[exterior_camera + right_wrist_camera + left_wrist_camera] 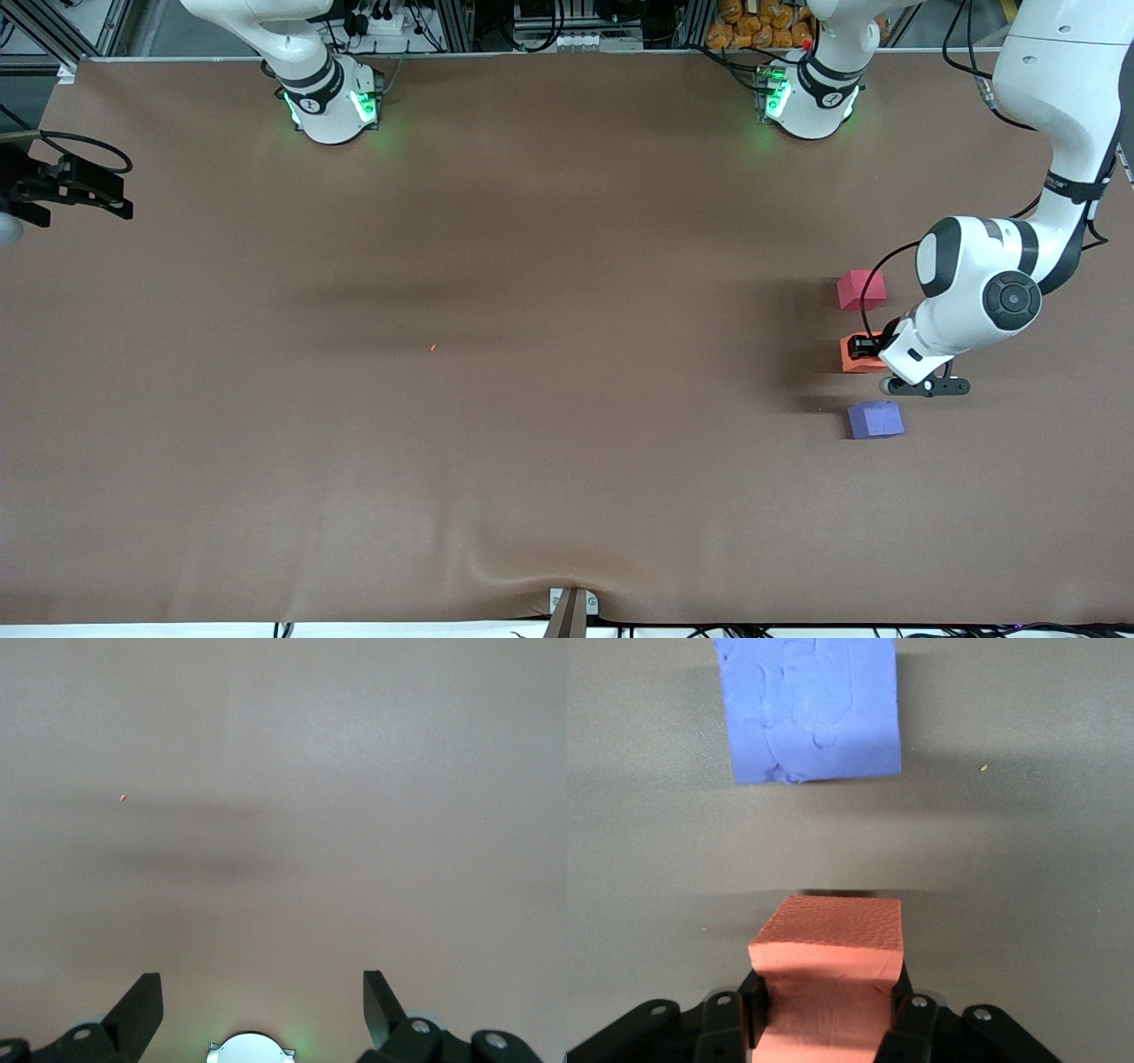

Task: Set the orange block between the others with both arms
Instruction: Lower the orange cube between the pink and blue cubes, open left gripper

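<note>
No brand, label or writing can be read on anything here. Three small matte cubes lie on the brown table [532,266] toward the left arm's end, lined up with gaps between them: one red-pink cube [860,290] farthest from the front camera, one orange block [858,356] in the middle, and one purple-blue cube [875,419] nearest to that camera. The orange block thus sits between the other two, apart from both. Two white arms stand at the table, each base glowing green. The left gripper [864,346] is down at the orange block, its black fingers [755,1010] closed against the block's two sides; in the left wrist view the orange block [828,979] is pinched between them with the purple-blue cube [811,709] lying just ahead on the table. The right gripper [261,1001] waits over bare table with its fingers [142,1005] spread wide and holding nothing. One tiny orange speck [433,347] lies on the table near its middle.
</note>
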Tool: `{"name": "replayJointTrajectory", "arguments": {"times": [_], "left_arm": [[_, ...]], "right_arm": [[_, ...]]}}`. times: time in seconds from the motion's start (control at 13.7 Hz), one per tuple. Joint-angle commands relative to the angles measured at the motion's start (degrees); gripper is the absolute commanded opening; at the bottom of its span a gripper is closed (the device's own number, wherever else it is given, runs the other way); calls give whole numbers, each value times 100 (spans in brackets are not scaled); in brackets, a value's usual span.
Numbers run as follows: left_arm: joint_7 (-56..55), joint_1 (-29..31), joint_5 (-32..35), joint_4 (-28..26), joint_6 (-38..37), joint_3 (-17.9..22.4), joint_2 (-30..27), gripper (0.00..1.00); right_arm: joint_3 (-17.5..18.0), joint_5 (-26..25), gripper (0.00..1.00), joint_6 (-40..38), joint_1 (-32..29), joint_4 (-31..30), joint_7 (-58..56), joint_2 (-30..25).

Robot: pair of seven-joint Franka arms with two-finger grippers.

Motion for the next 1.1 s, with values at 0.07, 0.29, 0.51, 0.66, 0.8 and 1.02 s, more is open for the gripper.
{"name": "replayJointTrajectory", "arguments": {"times": [0.07,0.29,0.51,0.66,0.8,1.02], "left_arm": [[-68,14,53,-4,93,19,30,0],[-209,23,62,14,84,37,30,0],[-236,31,404,14,93,54,74,0],[-236,67,458,23,93,54,75,0],[-245,58,458,40,93,54,118,0],[-236,58,458,49,93,54,145,0]], "right_arm": [[15,88,100,-23,-43,31,-59,-10],[15,97,100,-32,-51,31,-59,-2],[15,88,100,-32,-51,31,-68,-10],[15,88,100,-23,-51,31,-68,-10],[15,97,100,-23,-51,31,-68,-10],[15,97,100,-23,-51,31,-68,-10]]}}
